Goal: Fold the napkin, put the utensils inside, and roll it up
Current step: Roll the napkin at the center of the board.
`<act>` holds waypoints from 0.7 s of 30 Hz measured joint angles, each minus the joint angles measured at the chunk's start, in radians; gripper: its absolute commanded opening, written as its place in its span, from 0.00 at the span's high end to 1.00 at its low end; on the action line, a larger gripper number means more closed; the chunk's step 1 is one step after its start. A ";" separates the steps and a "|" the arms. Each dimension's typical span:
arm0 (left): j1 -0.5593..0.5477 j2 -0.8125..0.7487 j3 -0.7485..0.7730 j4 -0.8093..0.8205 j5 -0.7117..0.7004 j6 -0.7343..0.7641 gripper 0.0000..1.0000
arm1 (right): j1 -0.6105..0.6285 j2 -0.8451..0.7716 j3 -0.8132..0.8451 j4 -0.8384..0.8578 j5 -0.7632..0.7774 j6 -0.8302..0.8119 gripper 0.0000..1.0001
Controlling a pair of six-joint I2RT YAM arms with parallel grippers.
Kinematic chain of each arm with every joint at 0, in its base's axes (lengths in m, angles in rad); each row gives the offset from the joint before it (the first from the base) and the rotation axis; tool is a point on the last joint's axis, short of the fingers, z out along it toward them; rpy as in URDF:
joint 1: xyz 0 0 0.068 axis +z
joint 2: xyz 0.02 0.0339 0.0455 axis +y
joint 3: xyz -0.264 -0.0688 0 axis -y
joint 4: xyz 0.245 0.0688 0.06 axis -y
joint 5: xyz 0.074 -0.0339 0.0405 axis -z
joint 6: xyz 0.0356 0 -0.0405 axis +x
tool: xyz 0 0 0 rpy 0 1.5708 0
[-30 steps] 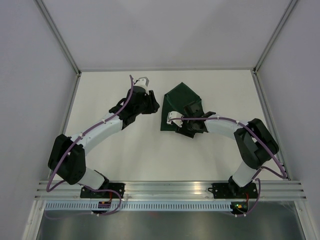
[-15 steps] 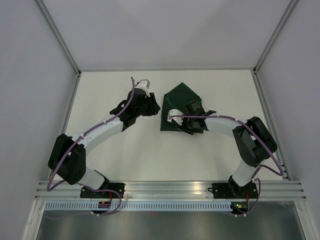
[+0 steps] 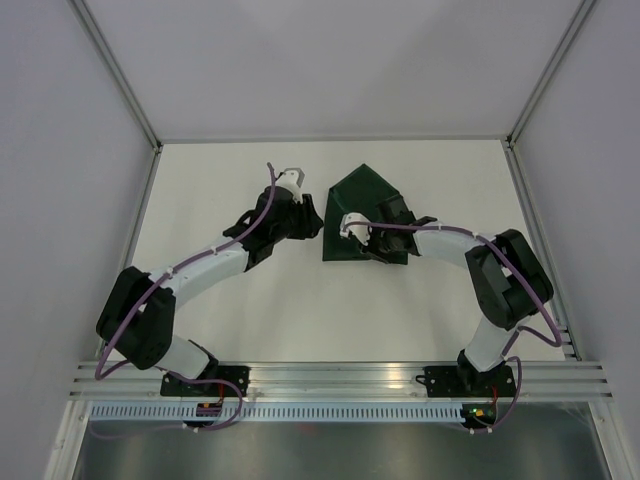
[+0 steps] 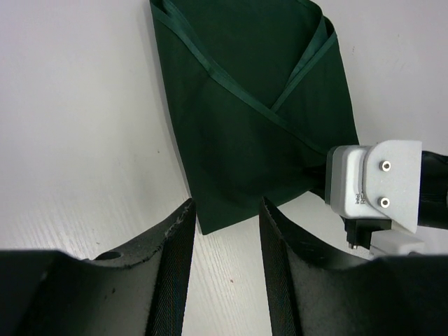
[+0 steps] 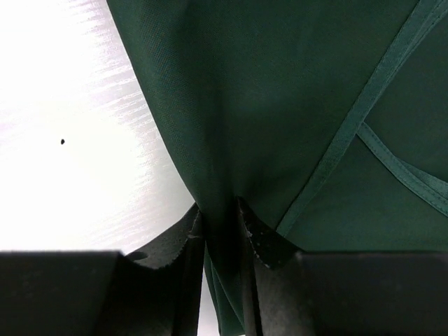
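Between the right gripper's (image 5: 220, 227) clenched fingers bunches the soft, limp napkin (image 5: 280, 105); its hemmed edges likely grip best. Left gripper (image 4: 224, 224) hovers, fingers apart.

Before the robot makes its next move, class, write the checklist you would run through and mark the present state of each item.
1. Right pincer shut on the napkin: ok.
2. Left pincer open, at the napkin's near corner: ok.
3. Napkin folded: ok.
4. Utensils inside the fold: cannot tell, none are in view.
5. Napkin rolled up: not ok, not yet done.
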 measured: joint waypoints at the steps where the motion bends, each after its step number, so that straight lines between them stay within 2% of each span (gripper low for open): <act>1: -0.006 0.000 -0.010 0.015 -0.001 0.006 0.53 | -0.003 0.002 0.000 0.000 -0.006 0.000 0.75; 11: -0.110 0.014 -0.126 0.204 -0.085 0.101 0.55 | -0.049 0.048 0.066 -0.071 -0.097 -0.011 0.85; 16: -0.152 0.027 -0.167 0.302 -0.148 0.166 0.60 | -0.075 0.077 0.109 -0.126 -0.153 -0.027 0.87; 19: -0.158 0.033 -0.189 0.359 -0.185 0.204 0.59 | -0.092 0.100 0.145 -0.170 -0.190 -0.037 0.89; 21: -0.165 0.034 -0.209 0.406 -0.199 0.241 0.54 | -0.106 0.118 0.169 -0.201 -0.219 -0.048 0.89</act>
